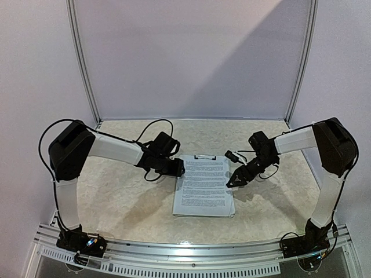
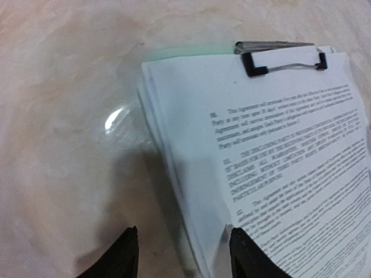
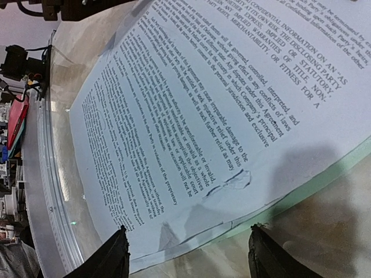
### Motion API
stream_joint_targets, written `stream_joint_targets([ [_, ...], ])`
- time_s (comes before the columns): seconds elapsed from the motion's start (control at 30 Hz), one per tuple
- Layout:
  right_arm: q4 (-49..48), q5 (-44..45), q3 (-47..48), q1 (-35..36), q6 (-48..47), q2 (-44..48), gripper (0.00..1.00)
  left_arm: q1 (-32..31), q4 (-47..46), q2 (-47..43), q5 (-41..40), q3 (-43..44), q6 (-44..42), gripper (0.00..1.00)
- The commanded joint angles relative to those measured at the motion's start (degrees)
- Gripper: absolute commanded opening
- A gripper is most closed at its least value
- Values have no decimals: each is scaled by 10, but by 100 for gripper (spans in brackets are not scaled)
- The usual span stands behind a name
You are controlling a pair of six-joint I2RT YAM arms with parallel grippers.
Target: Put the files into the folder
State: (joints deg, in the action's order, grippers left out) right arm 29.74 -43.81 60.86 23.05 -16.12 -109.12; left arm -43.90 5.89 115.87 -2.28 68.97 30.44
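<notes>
The files [image 1: 204, 186], white printed sheets, lie stacked on the mint-green folder [image 2: 179, 53] in the middle of the table, their top edge under its black clip [image 2: 284, 61]. The stack is slightly fanned at its left edge [image 2: 159, 124]. The folder's green rim shows past the sheets in the right wrist view [image 3: 324, 179]; the top sheet has a small torn crease [image 3: 235, 180]. My left gripper [image 1: 178, 168] is open and empty at the stack's upper left edge. My right gripper [image 1: 233, 180] is open and empty just above the stack's right edge.
The table [image 1: 116, 191] has a beige mottled top, with white walls behind and at both sides. A metal rail [image 1: 191, 252] runs along the near edge. Cables and equipment [image 3: 14, 75] sit beyond that edge.
</notes>
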Motion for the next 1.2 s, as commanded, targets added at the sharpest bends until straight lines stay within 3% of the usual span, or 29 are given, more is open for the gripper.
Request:
stream_joint_targets([
  [0.0, 33, 88, -8, -49, 29, 6, 71, 4, 120, -41, -99, 37, -46, 56],
  [0.23, 5, 173, 4, -78, 4, 145, 75, 13, 215, -129, -220, 106, -148, 59],
  [0.37, -80, 173, -12, -132, 31, 237, 78, 44, 174, -214, -220, 84, -196, 83],
  [0.4, -103, 165, -20, -149, 40, 258, 82, 58, 159, -232, -202, 72, -189, 88],
  [0.43, -135, 178, -34, -166, 56, 284, 95, 72, 143, -251, -184, 58, -180, 96],
  [0.47, -171, 198, -55, -178, 94, 302, 98, 81, 132, -268, -175, 47, -172, 99],
  [0.6, -278, 271, -142, -187, 143, 388, 99, 85, 16, -355, -167, -53, -170, 99],
  [0.7, -258, 359, -147, -187, 226, 394, 99, 87, -124, -404, -178, -165, -157, 99],
  [0.77, -264, 369, -171, -188, 216, 398, 99, 88, -168, -414, -161, -206, -150, 100],
  [1.0, -282, 325, -200, -201, 181, 426, 99, 90, -103, -370, -172, -157, -157, 100],
  [1.17, -292, 271, -218, -201, 167, 417, 99, 90, -115, -366, -175, -168, -151, 99],
])
